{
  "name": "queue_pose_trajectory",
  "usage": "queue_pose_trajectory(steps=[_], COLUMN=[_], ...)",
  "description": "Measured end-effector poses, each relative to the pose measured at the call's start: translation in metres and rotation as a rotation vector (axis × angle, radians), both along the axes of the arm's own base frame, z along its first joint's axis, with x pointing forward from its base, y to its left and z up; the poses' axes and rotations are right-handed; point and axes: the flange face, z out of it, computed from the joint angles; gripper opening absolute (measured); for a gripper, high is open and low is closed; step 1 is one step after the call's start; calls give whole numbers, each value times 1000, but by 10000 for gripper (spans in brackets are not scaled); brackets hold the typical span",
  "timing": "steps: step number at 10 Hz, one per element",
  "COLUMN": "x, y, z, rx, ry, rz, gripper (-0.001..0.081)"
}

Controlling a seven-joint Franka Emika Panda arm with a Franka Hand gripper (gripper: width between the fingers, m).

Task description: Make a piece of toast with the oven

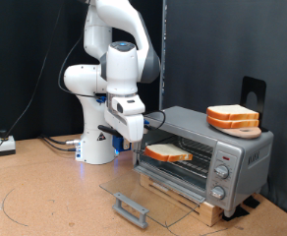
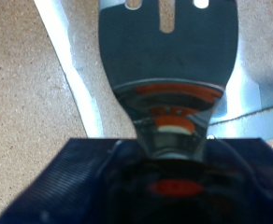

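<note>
The oven (image 1: 207, 157) stands at the exterior view's right with its glass door (image 1: 148, 197) folded down flat. The piece of toast (image 1: 168, 152) lies flat in the oven's open mouth, at the left end of the opening. My gripper (image 1: 132, 136) hangs just left of that opening, beside the toast. In the wrist view the gripper (image 2: 174, 177) is shut on the orange-and-black handle of a metal slotted spatula (image 2: 169, 47). The spatula's blade carries the toast on its far end, but no toast shows in the wrist view.
A thicker stack of bread slices (image 1: 232, 117) sits on a board on top of the oven. The door's grey bar handle (image 1: 131, 207) juts out over the brown table (image 1: 45, 197). Cables (image 1: 55, 146) and a small box lie at the left. A black curtain hangs behind.
</note>
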Motion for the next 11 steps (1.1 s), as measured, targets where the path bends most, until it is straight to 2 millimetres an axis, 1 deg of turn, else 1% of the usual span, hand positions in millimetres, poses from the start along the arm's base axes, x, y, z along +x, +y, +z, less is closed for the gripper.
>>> queue_pose_trajectory(steps=[2,4,6,9,11], x=[0,1,2,0,-1], y=[-5,-1,17,52,63], z=[1,2,0,-2,-3], rx=[7,16,36,61,56], ry=[-6,-16,-24,-26,-23], rz=[5,19,40,76,69], gripper=[394,394,394,394,394])
